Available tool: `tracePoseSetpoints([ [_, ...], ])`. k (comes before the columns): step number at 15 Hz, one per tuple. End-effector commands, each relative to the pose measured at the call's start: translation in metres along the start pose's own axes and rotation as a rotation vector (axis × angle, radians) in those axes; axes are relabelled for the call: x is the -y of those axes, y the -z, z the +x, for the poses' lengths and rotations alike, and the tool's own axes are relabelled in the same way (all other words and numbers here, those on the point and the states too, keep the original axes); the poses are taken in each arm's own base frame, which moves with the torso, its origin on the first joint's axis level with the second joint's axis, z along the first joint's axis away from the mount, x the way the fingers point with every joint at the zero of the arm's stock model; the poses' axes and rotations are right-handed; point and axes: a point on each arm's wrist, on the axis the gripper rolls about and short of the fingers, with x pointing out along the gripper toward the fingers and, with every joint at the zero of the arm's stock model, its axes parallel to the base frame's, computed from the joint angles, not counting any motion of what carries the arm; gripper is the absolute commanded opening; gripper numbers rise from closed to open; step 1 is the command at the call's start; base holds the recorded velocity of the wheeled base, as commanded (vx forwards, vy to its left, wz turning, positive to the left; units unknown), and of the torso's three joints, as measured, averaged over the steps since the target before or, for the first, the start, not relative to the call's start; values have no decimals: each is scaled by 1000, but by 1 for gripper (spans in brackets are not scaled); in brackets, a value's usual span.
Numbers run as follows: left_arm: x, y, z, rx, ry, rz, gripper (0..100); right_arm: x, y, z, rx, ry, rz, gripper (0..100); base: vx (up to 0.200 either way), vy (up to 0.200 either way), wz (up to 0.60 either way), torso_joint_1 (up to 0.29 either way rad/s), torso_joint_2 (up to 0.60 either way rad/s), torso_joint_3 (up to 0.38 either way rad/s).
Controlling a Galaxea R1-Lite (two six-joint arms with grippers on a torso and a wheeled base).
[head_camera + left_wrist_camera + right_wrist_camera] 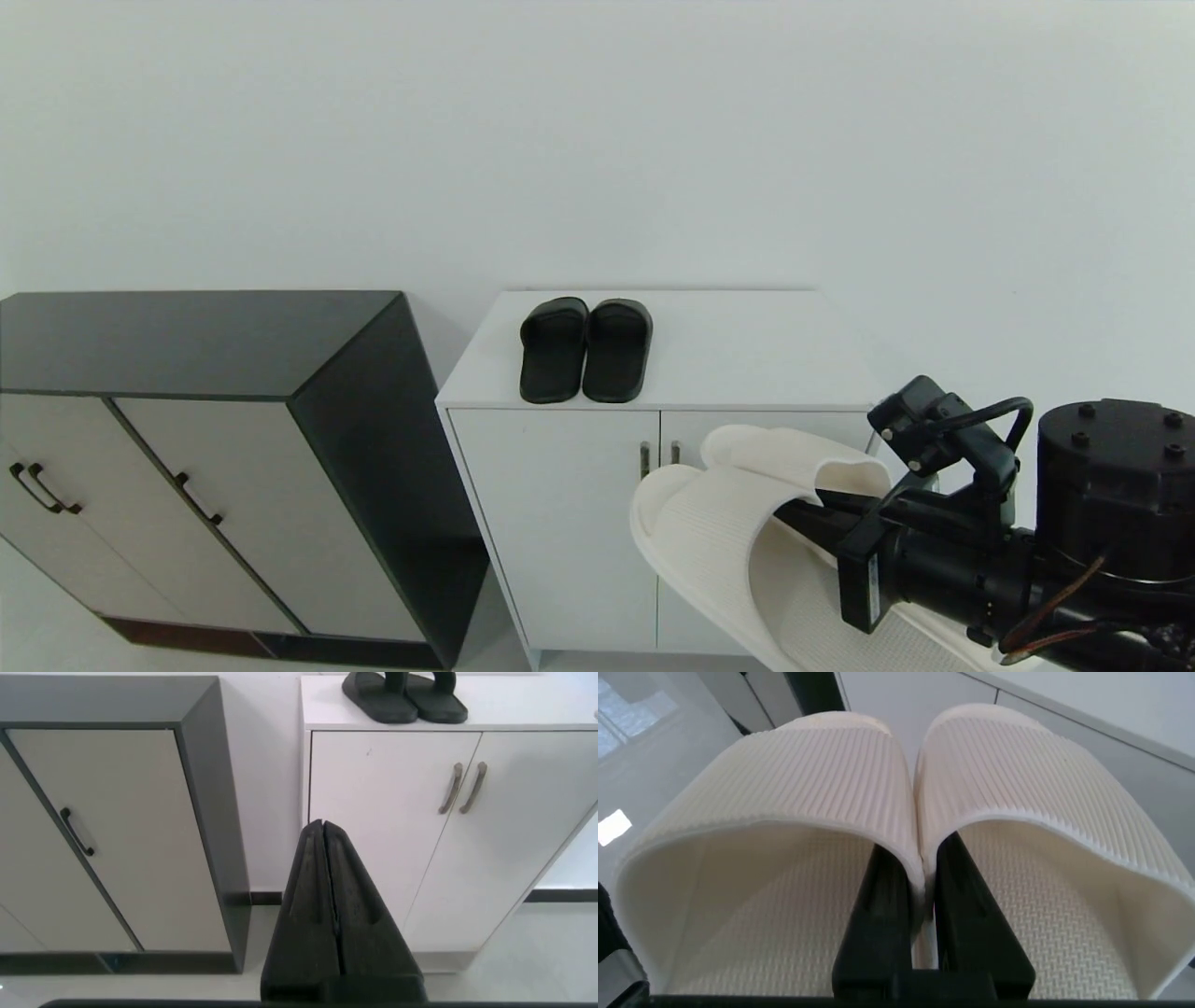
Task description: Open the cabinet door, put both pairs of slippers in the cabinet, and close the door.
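Head view: at four o'clock the right gripper point(918, 863) clenches its fingers on the touching inner edges of the white slippers point(728, 532), before the shut white cabinet point(551, 523); the black slippers point(585, 350) sit on its top at twelve o'clock. The left gripper point(324, 835) has its fingers pressed together, empty. One slipper could well slide from that thin pinch while a door is pulled open.

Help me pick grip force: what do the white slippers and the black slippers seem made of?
White slippers: probably soft foam or rubber, matte, given the ribbed straps and embossed footbeds. Black slippers: likely moulded rubber or foam, smooth and matte, with a one-piece look.
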Motion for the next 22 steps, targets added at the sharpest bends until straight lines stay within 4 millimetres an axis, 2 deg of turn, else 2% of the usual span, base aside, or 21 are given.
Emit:
tracePoseSetpoints([
  [1,0,0,0,0,0,-1,0,0,1,1,-4,-1,0,0,0,0,0,0,0,0],
  [12,0,0,0,0,-2,4,0,-1,11,2,-48,-51,-5,0,0,0,0,0,0,0],
  [16,0,0,0,0,-2,7,0,-1,8,-1,-32,-45,-4,0,0,0,0,-139,316,170],
  [17,0,0,0,-2,-2,4,100,-1,8,0,-34,-44,-4,0,0,0,0,-178,393,222],
  [22,0,0,0,-2,0,7,100,0,7,-3,-28,-43,-5,0,0,0,0,-216,517,290],
])
